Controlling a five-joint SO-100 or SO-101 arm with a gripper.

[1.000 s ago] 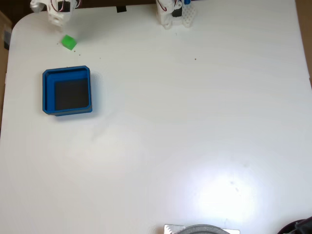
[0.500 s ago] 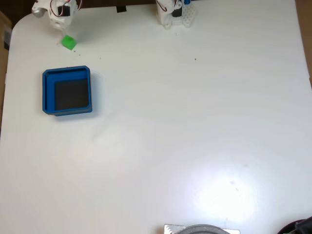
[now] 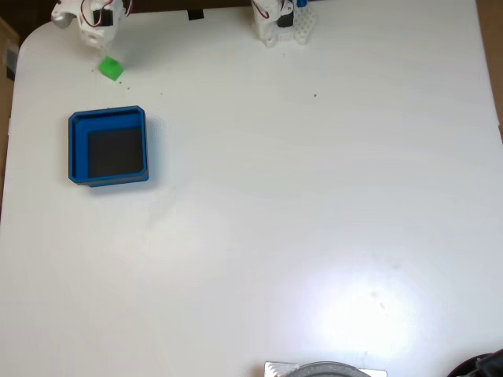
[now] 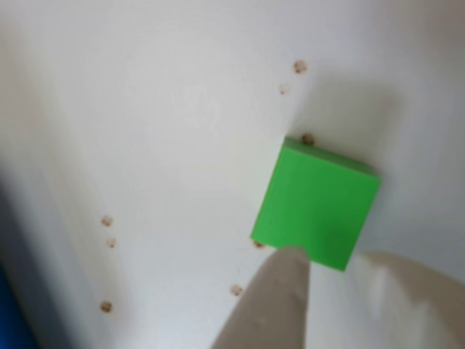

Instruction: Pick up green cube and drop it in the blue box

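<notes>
Near the top-left corner of the white table [image 3: 299, 204], in the fixed view: green cube [image 3: 111, 68], resting flat on the surface, turned slightly askew to the table edges. Just above the cube, toward the table's far edge: white end effector [image 3: 93, 31], close to the cube, contact not discernible from this height. Below the cube and apart from it: blue box [image 3: 78, 149], square, thick blue walls, clipped corners, dark floor, nothing inside. Right of the cube along the same far edge, well apart: white arm base [image 3: 279, 22] with a bit of blue on it. Far from the cube, at the bottom edge: a grey rounded object [image 3: 324, 369], cut off by the frame, and a dark shape [image 3: 483, 366] in the bottom-right corner.

Close up in the other view: cube [image 4: 317, 206] lying on the table [image 4: 167, 131], top face bright and plain, shadow thrown up and to the right. Below the cube: one pale finger [image 4: 276, 305] of the end effector [image 4: 330, 270], tip overlapping the cube's lower edge; a second pale part just right of it, below the cube's lower-right corner. Finger tips apart, cube not between them; whether the end effector is fully spread or only partly, impossible to tell. Around the cube: small brown specks [image 4: 107, 220] scattered on the table. Left of the cube, at the lower-left edge: a sliver of blue [image 4: 9, 320], blurred.
</notes>
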